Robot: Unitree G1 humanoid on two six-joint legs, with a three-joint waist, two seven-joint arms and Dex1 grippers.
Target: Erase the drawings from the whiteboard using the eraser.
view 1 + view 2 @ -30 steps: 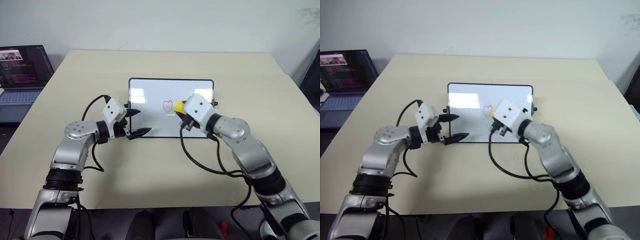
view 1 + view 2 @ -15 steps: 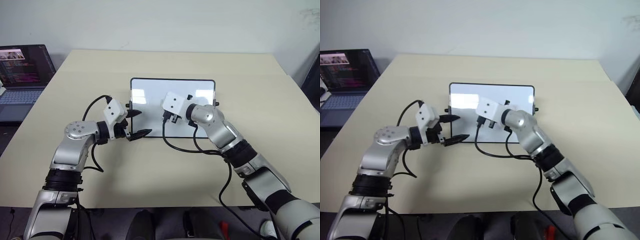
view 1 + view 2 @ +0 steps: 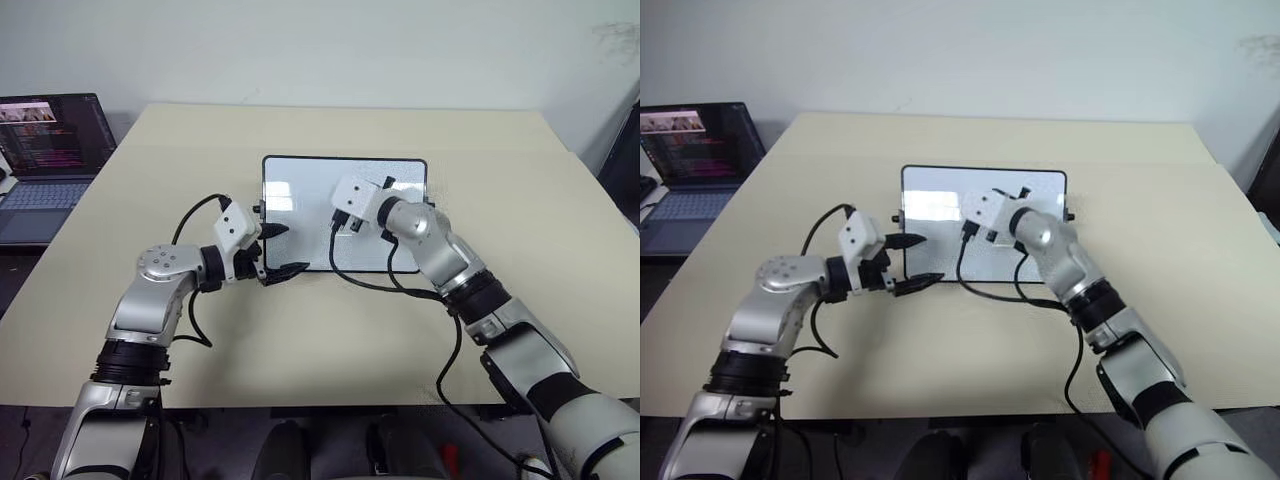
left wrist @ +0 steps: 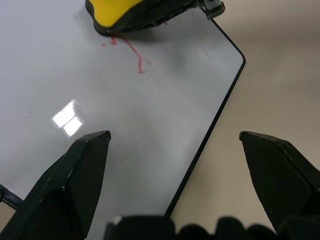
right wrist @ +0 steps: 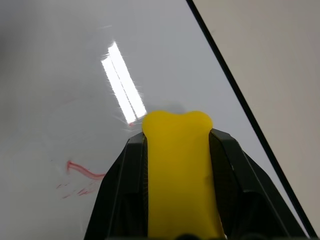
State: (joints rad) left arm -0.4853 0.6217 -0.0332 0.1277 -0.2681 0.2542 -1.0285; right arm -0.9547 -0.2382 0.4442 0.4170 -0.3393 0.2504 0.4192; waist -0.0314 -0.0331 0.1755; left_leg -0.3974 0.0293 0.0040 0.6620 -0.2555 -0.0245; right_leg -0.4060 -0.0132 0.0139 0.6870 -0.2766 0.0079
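The whiteboard [image 3: 300, 190] lies flat on the table, black-framed. My right gripper [image 5: 176, 136] is shut on the yellow eraser [image 5: 177, 170], whose dark underside presses on the board near its middle. What shows of the drawings is a thin red streak [image 4: 132, 50] beside the eraser [image 4: 125, 12] and faint red marks [image 5: 82, 172]. My left gripper [image 3: 295, 249] stands open at the board's near left corner. One finger is over the white surface and the other at the near edge. Nothing is between its fingers [image 4: 85, 165].
An open laptop [image 3: 45, 150] sits at the far left, beyond the beige table's [image 3: 500, 150] edge. Black cables loop from both wrists onto the tabletop near the board's front edge. A pale wall stands behind the table.
My right gripper has carried the eraser leftward across the board, over the spot where the red heart showed. The heart is no longer visible in the head views. The left arm has stayed put.
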